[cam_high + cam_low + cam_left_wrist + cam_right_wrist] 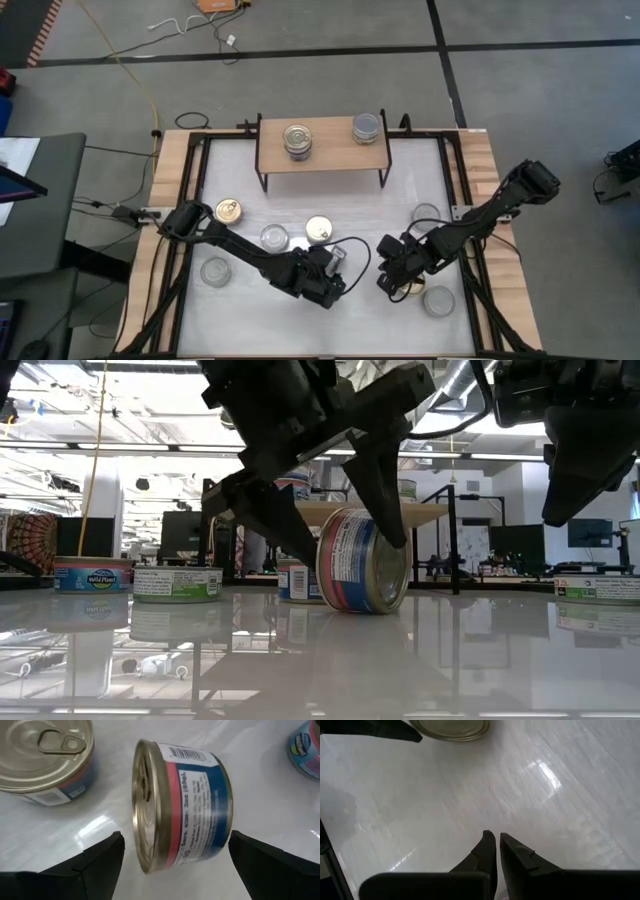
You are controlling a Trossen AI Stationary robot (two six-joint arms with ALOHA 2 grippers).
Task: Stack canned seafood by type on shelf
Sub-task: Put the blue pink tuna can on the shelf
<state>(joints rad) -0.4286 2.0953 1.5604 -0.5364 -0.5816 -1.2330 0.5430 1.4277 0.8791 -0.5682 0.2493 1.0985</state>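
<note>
A can (180,805) with a red, white and blue label lies on its curved side on the white table, its gold pull-tab lid facing sideways; it also shows in the low view (365,560). My left gripper (337,263) is open, one finger beyond each flat end of this can. My right gripper (395,285) is shut and empty, just above the table (470,795) near its front right. The wooden shelf (330,160) at the far side bears a gold-lidded stack (297,140) and a silver-lidded stack (367,127). My left gripper comes down slanting over the lying can, with one finger (100,862) beside the lid end (142,810) and the other finger (270,865) beside the bottom end. The wrist view shows a little gap at the lid end, so the finger there does not touch the can. I cannot tell whether the finger beside the bottom end touches it.
Loose cans stand upright on the table: gold-lidded ones (229,210) (319,230), silver-lidded ones (274,238) (215,271) (425,215) (438,300). One gold-lidded can (45,755) is close beside the lying can. A black frame runs along the table's sides.
</note>
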